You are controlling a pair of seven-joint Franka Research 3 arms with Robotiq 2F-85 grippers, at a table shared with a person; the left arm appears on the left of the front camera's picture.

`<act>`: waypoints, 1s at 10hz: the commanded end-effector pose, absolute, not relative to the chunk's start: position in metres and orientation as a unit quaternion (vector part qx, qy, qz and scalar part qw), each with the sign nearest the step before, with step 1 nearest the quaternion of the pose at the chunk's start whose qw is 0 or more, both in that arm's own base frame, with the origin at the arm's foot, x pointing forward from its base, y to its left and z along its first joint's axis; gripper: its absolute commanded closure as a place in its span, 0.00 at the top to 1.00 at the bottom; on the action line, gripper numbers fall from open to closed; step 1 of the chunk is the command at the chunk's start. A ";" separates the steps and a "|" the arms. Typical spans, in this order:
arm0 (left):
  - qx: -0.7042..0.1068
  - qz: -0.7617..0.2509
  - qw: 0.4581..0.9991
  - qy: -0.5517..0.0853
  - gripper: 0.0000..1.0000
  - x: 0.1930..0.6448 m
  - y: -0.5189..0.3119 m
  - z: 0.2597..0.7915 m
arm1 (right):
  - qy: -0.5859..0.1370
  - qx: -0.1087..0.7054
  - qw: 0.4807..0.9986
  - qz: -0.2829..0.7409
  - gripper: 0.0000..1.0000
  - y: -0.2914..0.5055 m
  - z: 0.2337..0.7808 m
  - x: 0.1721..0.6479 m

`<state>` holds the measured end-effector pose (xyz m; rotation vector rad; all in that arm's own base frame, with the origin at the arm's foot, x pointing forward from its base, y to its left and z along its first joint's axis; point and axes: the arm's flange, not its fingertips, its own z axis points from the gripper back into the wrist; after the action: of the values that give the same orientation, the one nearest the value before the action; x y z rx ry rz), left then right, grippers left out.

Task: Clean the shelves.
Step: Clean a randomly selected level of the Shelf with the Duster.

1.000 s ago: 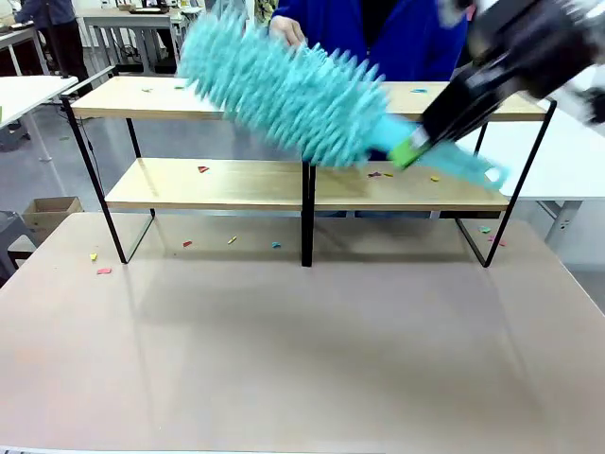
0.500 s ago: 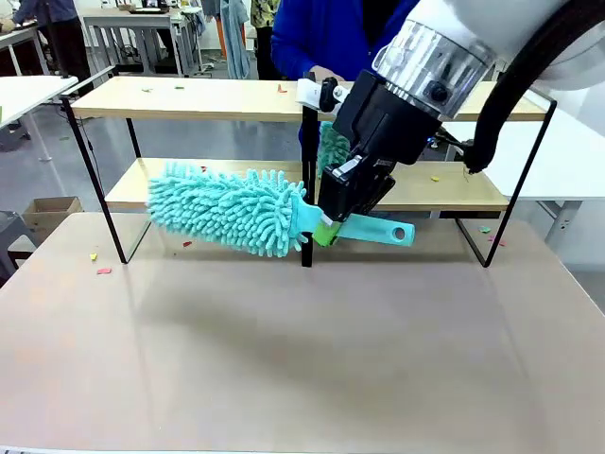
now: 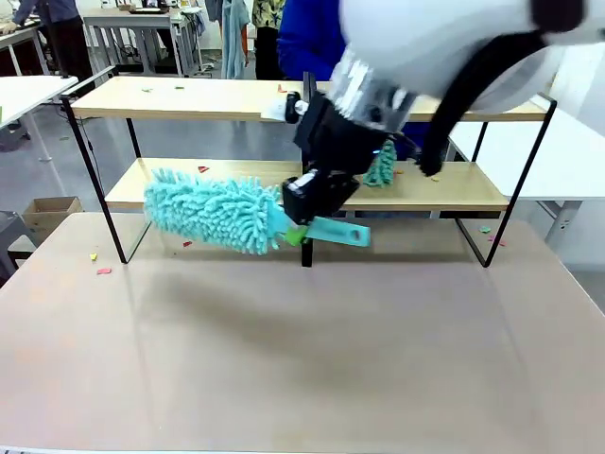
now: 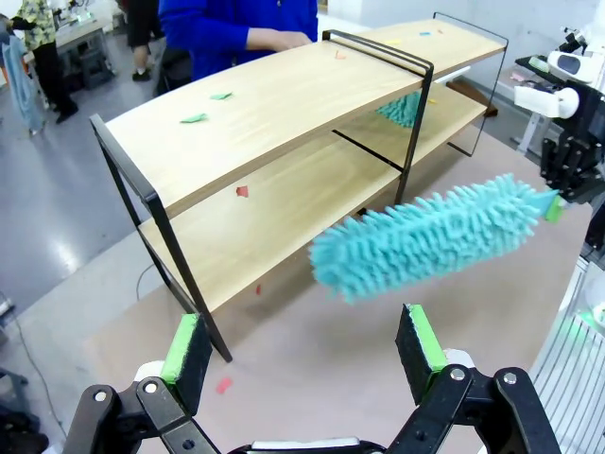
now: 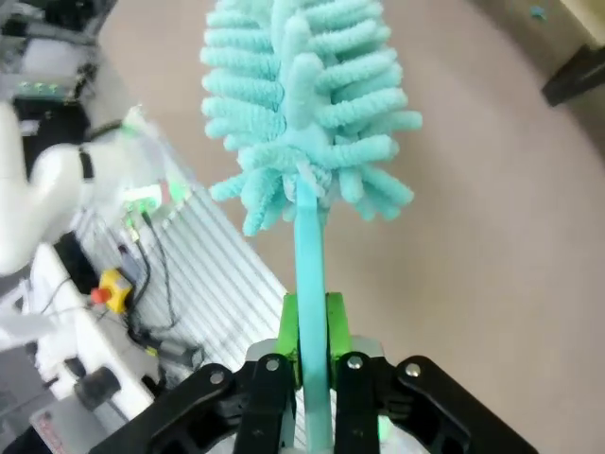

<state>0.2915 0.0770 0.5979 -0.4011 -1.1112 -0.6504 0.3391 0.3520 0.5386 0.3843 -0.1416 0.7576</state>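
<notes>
Shelves (image 3: 189, 97) sit across the far part of the table (image 3: 331, 359): two light-wood boards on a thin black frame, with a black post (image 3: 306, 253) in the middle. Everything below is placed relative to that rack.

The right gripper (image 3: 298, 234) is just in front of the centre post, at about lower-board height. It's clamped tight on the flat handle of a teal fluffy duster (image 3: 213, 210). From the right wrist camera the green pads (image 5: 288, 322) press the handle from both sides, with the shaggy head (image 5: 302, 104) sticking straight out past them. The head lies roughly level along the front of the lower board on the left half of the rack, up off the table. The handle's end with the hang hole pokes out toward the right half. From the left wrist camera the duster (image 4: 425, 232) looks clear of the boards, though I can't tell for sure whether any strands brush the edge.

The left gripper (image 4: 302, 345) hangs off the rack's left front corner with its fingers (image 4: 184, 345) spread wide and nothing between them.

A second teal duster (image 3: 383, 168) is on the lower board just right of the post. Little paper scraps (image 4: 194, 118) are dotted over both boards, and a few lie on the table near the rack's left leg (pink and yellow ones). A person in a blue top (image 3: 307, 38) stands behind the rack, one hand (image 4: 279, 40) at the top board's back edge.
</notes>
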 end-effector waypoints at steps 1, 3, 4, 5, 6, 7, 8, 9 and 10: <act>-0.189 -0.305 0.777 -0.517 1.00 0.292 0.078 0.597 | -0.109 0.168 0.928 0.313 0.12 0.380 0.541 0.354; -0.189 -0.305 0.777 -0.517 1.00 0.292 0.078 0.597 | -0.103 0.171 0.933 0.299 0.12 0.382 0.539 0.357; -0.189 -0.305 0.777 -0.517 1.00 0.292 0.078 0.597 | -0.107 0.178 0.936 0.283 0.12 0.377 0.540 0.358; -0.189 -0.305 0.777 -0.517 1.00 0.292 0.078 0.597 | -0.135 0.176 0.945 0.240 0.12 0.370 0.542 0.358; -0.189 -0.305 0.777 -0.517 1.00 0.292 0.078 0.597 | -0.145 0.169 0.950 0.221 0.12 0.368 0.542 0.355; -0.189 -0.305 0.777 -0.517 1.00 0.292 0.078 0.597 | -0.153 0.154 0.954 0.207 0.12 0.373 0.539 0.353; -0.189 -0.305 0.777 -0.517 1.00 0.292 0.078 0.597 | -0.163 0.143 0.959 0.181 0.12 0.376 0.534 0.354; -0.189 -0.305 0.777 -0.517 1.00 0.292 0.078 0.597 | -0.166 0.130 0.965 0.159 0.12 0.381 0.528 0.361; -0.189 -0.305 0.777 -0.517 1.00 0.292 0.078 0.597 | -0.166 0.109 0.970 0.140 0.12 0.390 0.520 0.370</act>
<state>0.2914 0.0770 0.5979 -0.4011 -1.1113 -0.6505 0.3618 0.3738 0.5281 0.2828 -0.3125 0.3515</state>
